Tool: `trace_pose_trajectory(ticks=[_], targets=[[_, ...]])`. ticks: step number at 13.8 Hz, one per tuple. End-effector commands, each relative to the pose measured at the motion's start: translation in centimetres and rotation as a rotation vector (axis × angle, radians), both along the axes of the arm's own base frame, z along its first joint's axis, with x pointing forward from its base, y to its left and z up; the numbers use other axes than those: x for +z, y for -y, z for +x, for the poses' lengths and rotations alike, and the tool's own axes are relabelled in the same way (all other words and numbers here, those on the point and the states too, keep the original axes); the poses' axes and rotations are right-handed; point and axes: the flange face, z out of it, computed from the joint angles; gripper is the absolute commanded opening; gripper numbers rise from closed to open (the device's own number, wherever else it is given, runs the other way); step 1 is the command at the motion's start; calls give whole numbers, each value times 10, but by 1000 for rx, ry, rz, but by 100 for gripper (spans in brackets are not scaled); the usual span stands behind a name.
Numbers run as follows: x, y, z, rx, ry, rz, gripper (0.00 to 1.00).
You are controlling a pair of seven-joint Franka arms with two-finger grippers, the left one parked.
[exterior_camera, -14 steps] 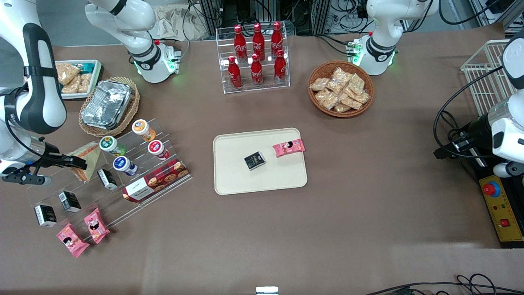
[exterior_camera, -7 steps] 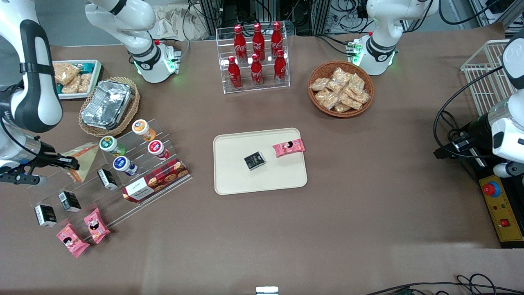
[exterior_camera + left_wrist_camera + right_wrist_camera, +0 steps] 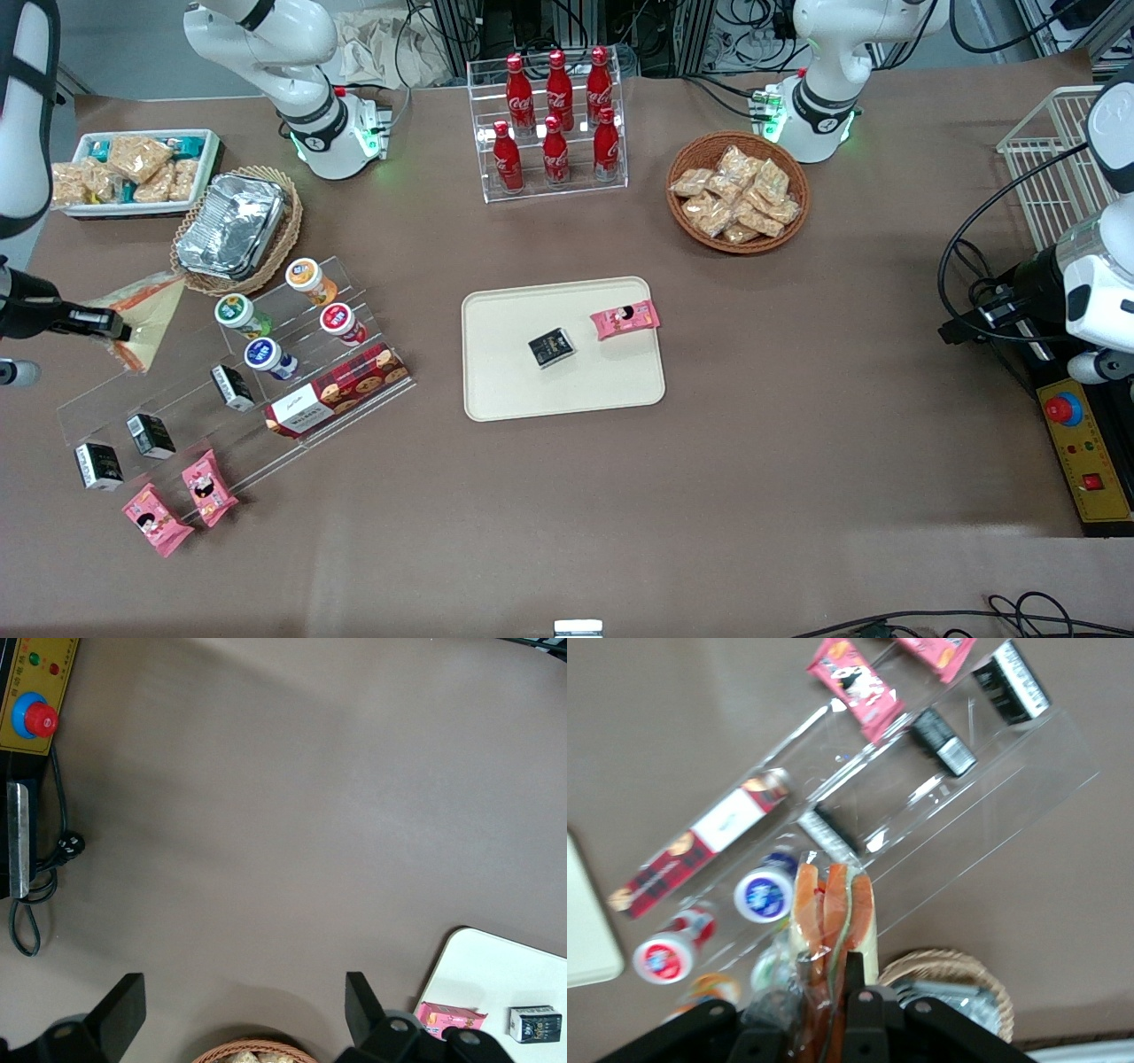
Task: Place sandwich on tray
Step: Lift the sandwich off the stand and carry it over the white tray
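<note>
The sandwich (image 3: 149, 310), a plastic-wrapped wedge with orange and green layers, hangs in the air over the table, beside the clear stepped shelf at the working arm's end. My right gripper (image 3: 113, 323) is shut on it. In the right wrist view the black fingertips (image 3: 853, 973) pinch the wrapped sandwich (image 3: 833, 899) between them, above the shelf. The cream tray (image 3: 505, 390) lies flat at the table's middle, far from the gripper; its corner (image 3: 496, 970) also shows in the left wrist view.
The tray bears a black box (image 3: 551, 346) and a pink packet (image 3: 625, 319). The clear shelf (image 3: 177, 399) carries cups, black boxes and a cookie box (image 3: 337, 390). A foil container (image 3: 232, 224), a white snack tray (image 3: 133, 168), a cola rack (image 3: 554, 124) and a snack basket (image 3: 737, 191) stand farther from the camera.
The gripper has carried the sandwich off the shelf, upward and toward the working arm's end of the table. The white snack tray, earlier partly covered by the arm, now shows more fully.
</note>
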Motion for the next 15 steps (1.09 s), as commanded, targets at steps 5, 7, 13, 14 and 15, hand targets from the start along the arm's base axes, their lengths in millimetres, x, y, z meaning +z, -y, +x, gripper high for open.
trace_pose_trajectory(ticks=[5, 7, 13, 14, 15], targets=[[18, -164, 3, -396, -84, 50, 0], [4, -215, 0, -527, -123, 23, 0], [-40, -305, 17, -835, -159, 109, 0], [-55, -323, 21, -884, -151, 104, 0], [-70, -342, 24, -936, -140, 103, 0]])
